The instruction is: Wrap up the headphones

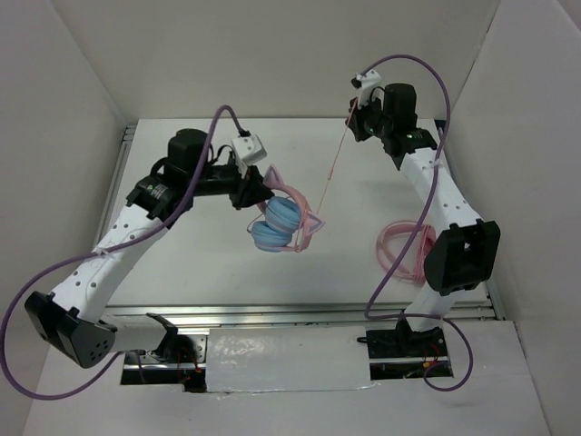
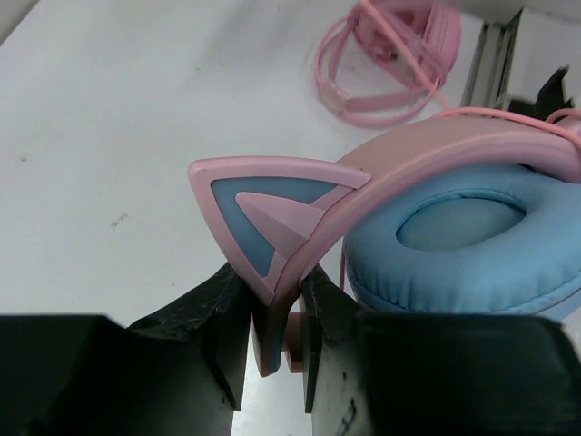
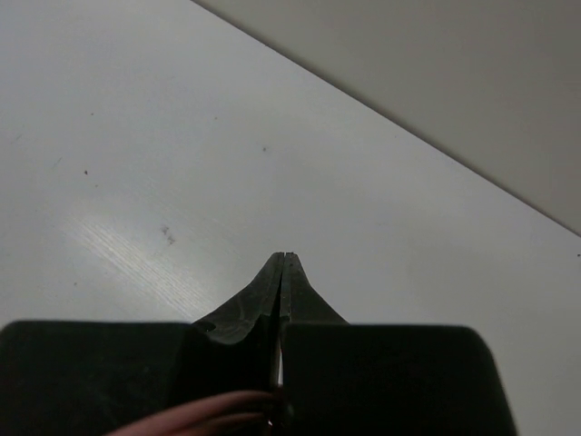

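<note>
The headphones point(image 1: 277, 224) have light blue earcups, a pink headband with cat ears and a thin pink cable point(image 1: 333, 168). My left gripper point(image 1: 250, 193) is shut on the pink headband point(image 2: 272, 318) and holds the headphones above the table; a blue earcup point(image 2: 463, 241) fills the right of the left wrist view. The cable runs taut up and to the right to my right gripper point(image 1: 351, 118), which is raised at the back. Its jaws point(image 3: 284, 272) are pressed together, with the pink cable point(image 3: 195, 418) entering at their base.
An all-pink pair of headphones point(image 1: 404, 247) with coiled cable lies on the table at the right, partly behind my right arm; it also shows in the left wrist view point(image 2: 390, 64). White walls enclose the table on three sides.
</note>
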`<state>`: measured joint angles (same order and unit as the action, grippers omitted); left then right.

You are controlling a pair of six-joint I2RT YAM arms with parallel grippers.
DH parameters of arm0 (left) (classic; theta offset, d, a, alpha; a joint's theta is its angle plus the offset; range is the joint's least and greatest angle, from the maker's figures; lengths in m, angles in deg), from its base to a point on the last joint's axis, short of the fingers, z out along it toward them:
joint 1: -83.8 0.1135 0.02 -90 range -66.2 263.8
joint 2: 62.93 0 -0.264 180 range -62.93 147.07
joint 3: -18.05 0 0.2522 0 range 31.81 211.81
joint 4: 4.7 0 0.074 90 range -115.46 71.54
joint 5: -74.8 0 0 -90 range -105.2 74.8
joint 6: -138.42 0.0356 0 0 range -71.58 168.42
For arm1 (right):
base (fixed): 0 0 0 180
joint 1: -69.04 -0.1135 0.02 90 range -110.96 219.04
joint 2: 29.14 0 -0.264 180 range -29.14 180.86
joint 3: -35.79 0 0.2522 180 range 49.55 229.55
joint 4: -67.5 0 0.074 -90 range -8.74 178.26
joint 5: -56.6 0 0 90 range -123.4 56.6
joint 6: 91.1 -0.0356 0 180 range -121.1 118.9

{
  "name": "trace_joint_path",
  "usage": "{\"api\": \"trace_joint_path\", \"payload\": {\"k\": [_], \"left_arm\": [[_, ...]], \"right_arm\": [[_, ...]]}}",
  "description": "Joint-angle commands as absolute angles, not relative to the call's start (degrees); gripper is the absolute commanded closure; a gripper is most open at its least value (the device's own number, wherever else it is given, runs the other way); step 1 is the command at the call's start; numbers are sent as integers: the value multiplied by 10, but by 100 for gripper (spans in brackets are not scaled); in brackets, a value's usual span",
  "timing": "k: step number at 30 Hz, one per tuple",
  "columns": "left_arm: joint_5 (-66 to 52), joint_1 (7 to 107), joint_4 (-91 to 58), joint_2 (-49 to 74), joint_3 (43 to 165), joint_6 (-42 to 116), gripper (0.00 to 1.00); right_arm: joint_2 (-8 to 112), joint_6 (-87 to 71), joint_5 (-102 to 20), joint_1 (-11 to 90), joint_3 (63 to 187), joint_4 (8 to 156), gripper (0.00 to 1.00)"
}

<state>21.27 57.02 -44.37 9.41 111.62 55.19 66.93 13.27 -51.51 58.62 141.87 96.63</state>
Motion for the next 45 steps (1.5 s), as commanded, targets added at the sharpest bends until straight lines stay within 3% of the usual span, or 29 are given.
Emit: {"api": "trace_joint_path", "payload": {"k": [1, 9, 15, 19, 28, 35, 45], "left_arm": [[162, 531, -441, 124, 1123, 617, 100], [-7, 458, -476, 251, 1151, 594, 100], [-87, 486, -513, 368, 1228, 519, 100], [-149, 515, -551, 436, 1301, 430, 100], [-264, 597, -583, 555, 1409, 251, 100], [-190, 672, -542, 565, 1436, 137, 100], [-157, 699, -491, 491, 1400, 109, 100]], "right_arm": [[671, 168, -490, 580, 1469, 1036, 100], [651, 211, -420, 503, 1513, 1107, 100], [626, 182, -310, 433, 1516, 1175, 100], [607, 105, -189, 370, 1525, 1247, 100], [561, -65, -57, 247, 1476, 1343, 100], [528, -174, -82, 160, 1396, 1361, 100], [588, -187, -155, 167, 1355, 1318, 100]]}}
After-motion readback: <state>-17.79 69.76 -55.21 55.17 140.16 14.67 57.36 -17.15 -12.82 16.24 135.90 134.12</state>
